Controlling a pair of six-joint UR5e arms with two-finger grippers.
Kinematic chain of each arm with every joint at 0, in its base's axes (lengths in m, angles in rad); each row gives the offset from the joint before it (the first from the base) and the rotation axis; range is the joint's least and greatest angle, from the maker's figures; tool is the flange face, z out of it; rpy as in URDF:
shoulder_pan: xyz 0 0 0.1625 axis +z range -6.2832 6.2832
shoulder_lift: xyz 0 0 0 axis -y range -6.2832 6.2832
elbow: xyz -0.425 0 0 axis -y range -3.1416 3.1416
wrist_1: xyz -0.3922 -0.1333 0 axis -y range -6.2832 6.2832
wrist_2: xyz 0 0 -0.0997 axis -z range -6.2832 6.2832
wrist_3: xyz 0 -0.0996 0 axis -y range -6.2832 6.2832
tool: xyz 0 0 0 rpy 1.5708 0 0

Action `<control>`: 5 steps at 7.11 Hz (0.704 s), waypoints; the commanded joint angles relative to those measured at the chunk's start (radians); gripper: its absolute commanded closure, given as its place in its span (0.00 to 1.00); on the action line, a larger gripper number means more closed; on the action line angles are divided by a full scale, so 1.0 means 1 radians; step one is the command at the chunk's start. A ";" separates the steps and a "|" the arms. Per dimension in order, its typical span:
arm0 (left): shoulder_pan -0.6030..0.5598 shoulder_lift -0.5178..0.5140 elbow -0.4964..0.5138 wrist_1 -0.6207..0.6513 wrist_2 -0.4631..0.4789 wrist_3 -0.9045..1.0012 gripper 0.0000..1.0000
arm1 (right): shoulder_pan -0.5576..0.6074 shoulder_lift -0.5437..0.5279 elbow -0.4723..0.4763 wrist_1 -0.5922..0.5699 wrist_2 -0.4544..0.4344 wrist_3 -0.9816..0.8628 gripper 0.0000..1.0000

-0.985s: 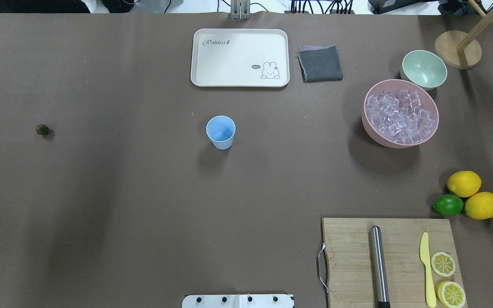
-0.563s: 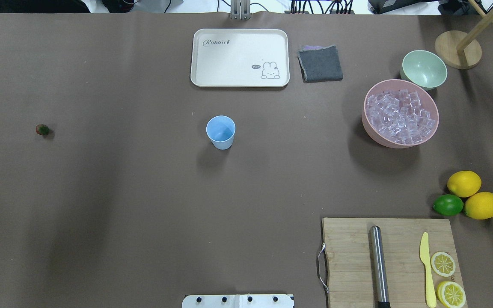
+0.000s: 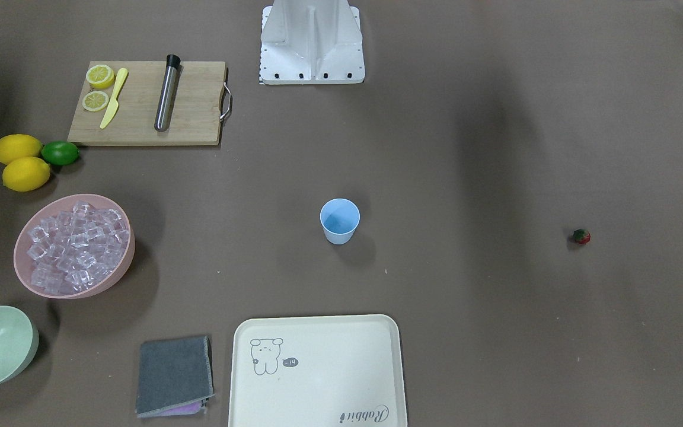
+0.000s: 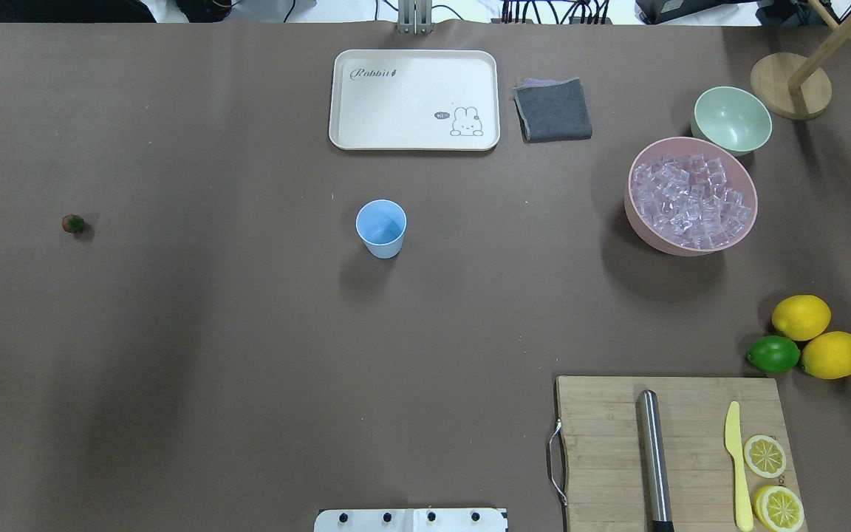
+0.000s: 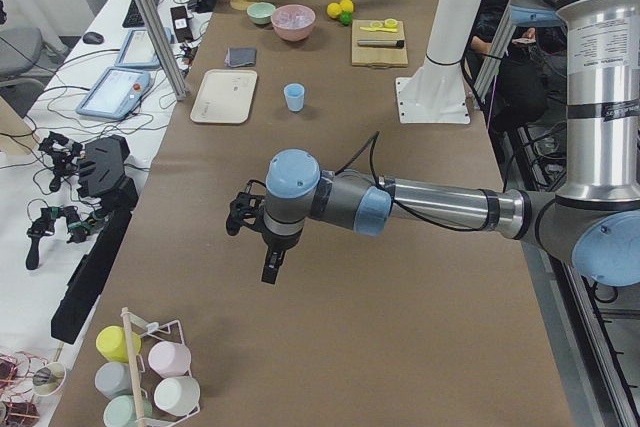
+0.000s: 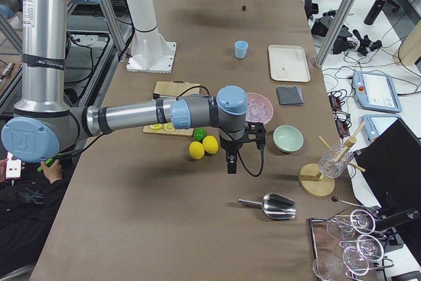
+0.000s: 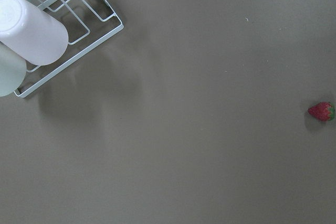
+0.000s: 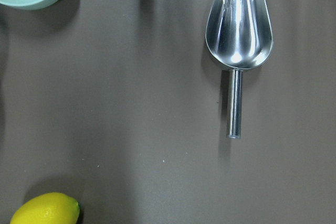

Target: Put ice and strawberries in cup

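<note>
The strawberry (image 7: 321,111) was spotted well to the robot's left of the cup (image 4: 381,227), nearer the left gripper (image 5: 271,267), the ice (image 4: 691,201) piled in the pink bowl (image 4: 651,242) nearer the right gripper (image 6: 231,162); how far either gripper was open couldn't be read from the views.

Silver-and-blue left arm (image 5: 440,205) stretched out level, wrist bent, black two-finger left hand (image 5: 270,269) pointing straight down. Silver-and-blue right arm (image 6: 131,118) in the same pose, black two-finger right hand (image 6: 230,164) pointing down. Finger spread of either hand unreadable from the side views.
</note>
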 commanded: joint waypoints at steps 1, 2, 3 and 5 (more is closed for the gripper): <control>0.005 0.001 -0.001 -0.001 -0.001 0.000 0.02 | -0.001 -0.004 0.003 0.001 0.008 -0.001 0.01; 0.005 0.001 -0.002 -0.001 -0.002 0.000 0.02 | -0.001 0.001 0.008 -0.002 0.011 -0.003 0.01; 0.005 0.002 -0.004 -0.001 -0.002 0.000 0.02 | -0.022 0.039 0.023 -0.007 0.017 0.012 0.01; 0.005 0.010 -0.006 -0.003 -0.003 0.001 0.02 | -0.132 0.195 0.002 0.004 0.031 0.124 0.01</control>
